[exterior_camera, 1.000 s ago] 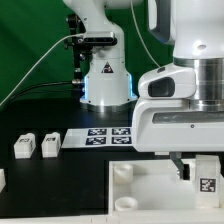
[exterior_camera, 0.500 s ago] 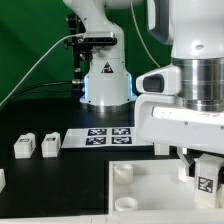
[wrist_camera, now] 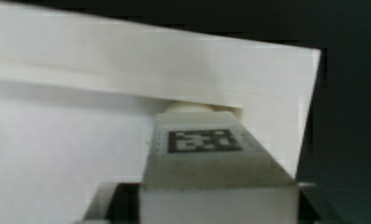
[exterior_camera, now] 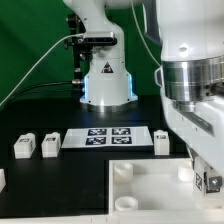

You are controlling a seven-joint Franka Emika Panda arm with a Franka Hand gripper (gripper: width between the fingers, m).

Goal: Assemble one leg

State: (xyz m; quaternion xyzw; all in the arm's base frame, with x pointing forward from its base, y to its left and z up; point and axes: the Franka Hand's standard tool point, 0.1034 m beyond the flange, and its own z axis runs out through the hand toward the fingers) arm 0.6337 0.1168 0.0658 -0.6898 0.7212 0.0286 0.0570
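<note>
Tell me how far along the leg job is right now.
Done: one leg is off the table, clamped in the end effector. In hand: it stands upright on the white panel, with its tip near a corner socket; whether it is seated cannot be seen. Left: probably inserting and fastening it. Other legs lie loose by the marker board.

Backdrop: green wall (exterior_camera: pixel 30 45) behind the rig, evenly lit, darker toward the exterior view's left. Surface (exterior_camera: pixel 60 180) is matte black with no glare. Black cables (exterior_camera: pixel 45 62) run across the green backdrop down toward the surface.
</note>
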